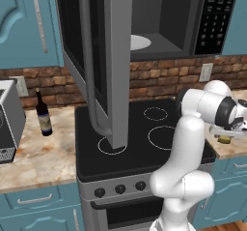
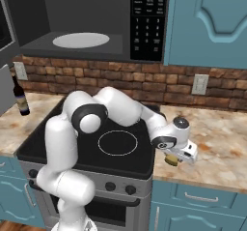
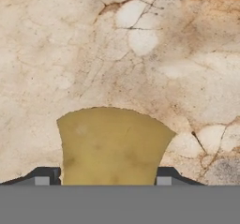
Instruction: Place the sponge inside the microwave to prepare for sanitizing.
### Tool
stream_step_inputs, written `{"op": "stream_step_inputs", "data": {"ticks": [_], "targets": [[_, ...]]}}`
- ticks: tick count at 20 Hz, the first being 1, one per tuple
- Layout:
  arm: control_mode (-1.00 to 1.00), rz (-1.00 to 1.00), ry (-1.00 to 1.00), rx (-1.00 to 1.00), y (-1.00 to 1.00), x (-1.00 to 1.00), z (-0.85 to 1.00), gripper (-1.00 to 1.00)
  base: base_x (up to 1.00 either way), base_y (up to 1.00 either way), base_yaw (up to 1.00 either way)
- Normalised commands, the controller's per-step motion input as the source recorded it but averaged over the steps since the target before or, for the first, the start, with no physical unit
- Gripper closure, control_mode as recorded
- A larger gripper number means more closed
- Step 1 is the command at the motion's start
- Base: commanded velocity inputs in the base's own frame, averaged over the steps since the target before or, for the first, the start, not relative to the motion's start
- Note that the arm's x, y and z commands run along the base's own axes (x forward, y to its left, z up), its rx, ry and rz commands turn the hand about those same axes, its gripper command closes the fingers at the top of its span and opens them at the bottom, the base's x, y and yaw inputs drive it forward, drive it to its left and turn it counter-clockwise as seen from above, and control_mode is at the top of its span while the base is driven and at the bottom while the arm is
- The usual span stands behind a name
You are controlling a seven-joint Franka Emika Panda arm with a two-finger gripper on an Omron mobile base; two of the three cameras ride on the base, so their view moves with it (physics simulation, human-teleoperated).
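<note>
The yellowish-tan sponge (image 3: 112, 145) sits between my two dark fingertips (image 3: 44, 177), which press on its two sides. My gripper (image 2: 173, 158) is shut on the sponge (image 2: 170, 160) low over the marble counter (image 2: 217, 143), just right of the stove. From the left base view the sponge (image 1: 223, 139) shows under the hand (image 1: 226, 128). The microwave (image 1: 164, 17) hangs above the stove with its door (image 1: 103, 56) swung wide open to the left. Its white round plate (image 2: 80, 40) lies inside, and the black keypad (image 2: 148, 22) is on its right.
The black stove top (image 1: 144, 128) with burner rings lies under the microwave. A dark wine bottle (image 1: 43, 114) stands on the left counter, beside a small grey boxy appliance (image 1: 7, 123). The open door's bar handle (image 1: 89, 70) reaches down over the stove's left side. Blue cabinets (image 2: 212, 22) flank the microwave.
</note>
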Motion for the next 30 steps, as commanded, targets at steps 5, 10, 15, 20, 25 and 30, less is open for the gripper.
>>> {"op": "stream_step_inputs", "data": {"ticks": [5, 10, 15, 20, 25, 30], "targets": [[-1.0, 0.01, 0.0, 0.0, 0.0, 0.02, -0.02, 1.0, 0.0, 0.0, 0.0], [-1.0, 0.0, -0.03, -0.04, 0.15, 0.0, 0.1, 1.0, 0.0, 0.0, 0.0], [-1.0, 0.06, -0.1, -0.13, 0.47, -0.32, 0.57, 1.0, 0.0, 0.0, 0.0], [-1.0, 0.08, -0.05, -0.05, 0.67, -0.47, 0.68, 1.0, 0.0, 0.0, 0.0], [-1.0, 0.13, -0.05, -0.01, 0.97, -0.31, 0.93, 1.0, 0.0, 0.0, 0.0], [-1.0, 0.01, -0.08, 0.0, 0.72, -0.26, 0.98, 1.0, 0.0, 0.0, 0.0]]}}
